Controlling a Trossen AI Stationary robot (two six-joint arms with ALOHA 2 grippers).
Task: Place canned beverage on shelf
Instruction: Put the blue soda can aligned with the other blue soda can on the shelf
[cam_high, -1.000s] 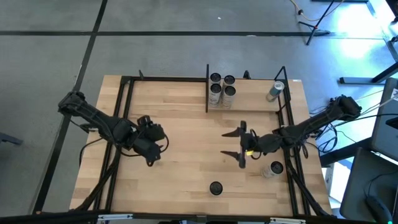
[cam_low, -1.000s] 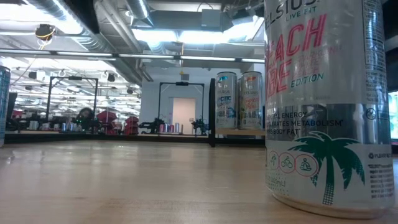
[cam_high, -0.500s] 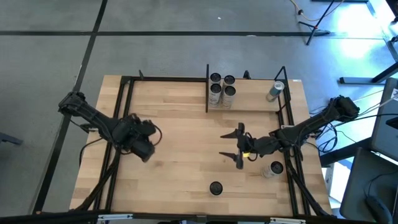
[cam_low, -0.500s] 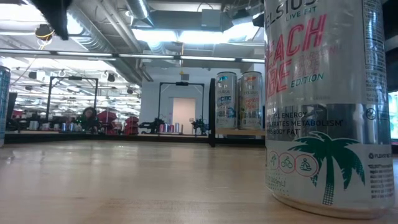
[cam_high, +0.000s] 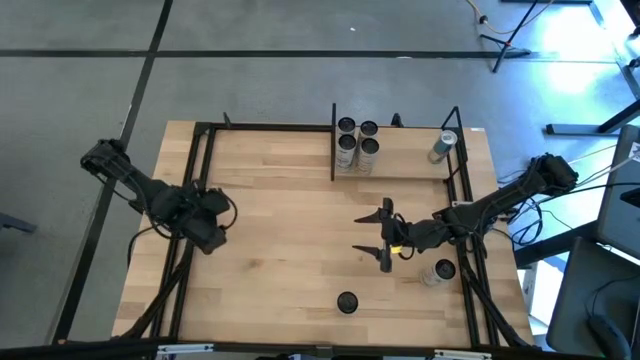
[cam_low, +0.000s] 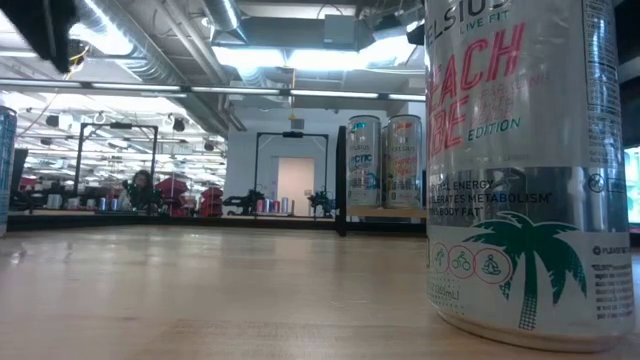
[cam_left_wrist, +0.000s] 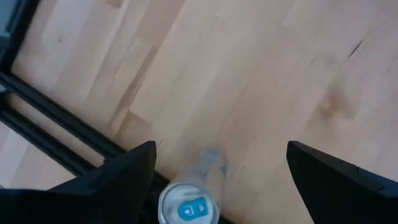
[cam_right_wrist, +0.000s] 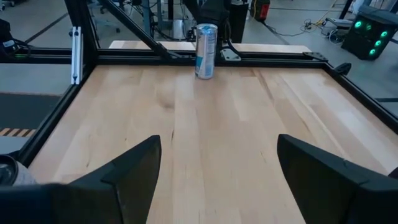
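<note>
The left pincer (cam_high: 213, 222) hangs over the left part of the desk (cam_high: 290, 250), its fingers (cam_left_wrist: 118, 177) spread wide with nothing between them; from the left wrist, a can (cam_left_wrist: 190, 200) stands upright on the wood just beside the black frame rail (cam_left_wrist: 56, 127). The right pincer (cam_high: 383, 235) sits over the right-centre of the desk, its two fingers (cam_right_wrist: 124, 168) wide apart and empty, pointed toward the left side. The shelf (cam_high: 410, 150) runs along the far right edge of the desk between thin black posts (cam_high: 333, 140); four cans (cam_high: 356, 142) stand clustered at its left end against the post, and a single silver can (cam_high: 443, 145) stands alone near its right end. Two more cans remain on the desk itself: one (cam_high: 438, 271) near the right edge, just beside the right arm, and a dark-topped one (cam_high: 347, 301) near the front edge at centre, well apart from both pincers. In the low view a large can with a palm-tree print (cam_low: 525, 165) stands upright close to the camera, with the shelf's cans (cam_low: 384, 160) far behind it
</note>
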